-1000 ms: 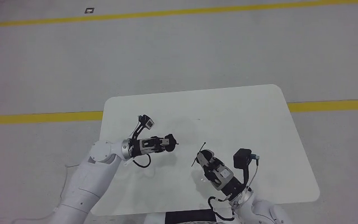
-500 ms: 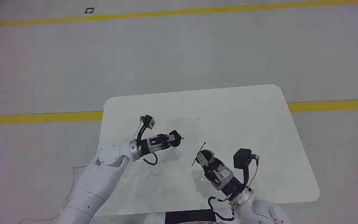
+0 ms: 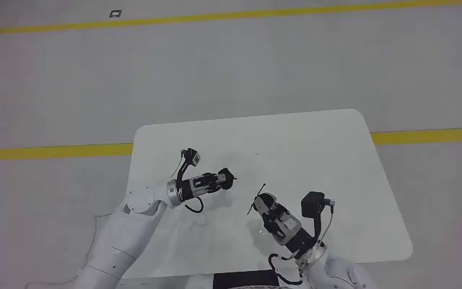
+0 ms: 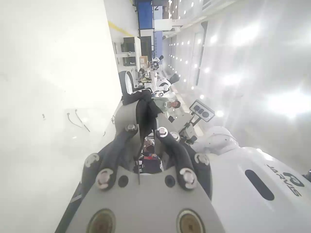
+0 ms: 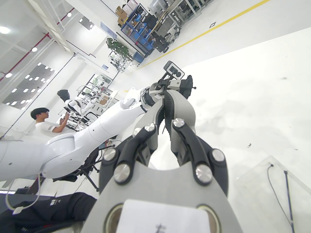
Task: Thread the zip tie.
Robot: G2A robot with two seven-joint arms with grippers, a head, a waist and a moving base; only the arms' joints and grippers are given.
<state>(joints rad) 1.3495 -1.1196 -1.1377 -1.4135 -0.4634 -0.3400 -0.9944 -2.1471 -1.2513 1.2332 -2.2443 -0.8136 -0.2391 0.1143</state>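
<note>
Black fingertips of the left claw (image 3: 228, 178) are pressed together above the table (image 3: 325, 144). A thin dark strand (image 4: 140, 161), apparently a tie's tail, runs between them back toward the palm. To its right and nearer the robot, apart from it, the right claw (image 3: 258, 204) is clamped on the tie (image 3: 263, 189). The tie's long axis slants away from the robot, and its far tip is the end closest to the left claw. Threading probably requires closing that gap, tip to tip.

the left fingers (image 3: 226, 178) have shifted slightly toward the right fingers (image 3: 261, 207).
</note>
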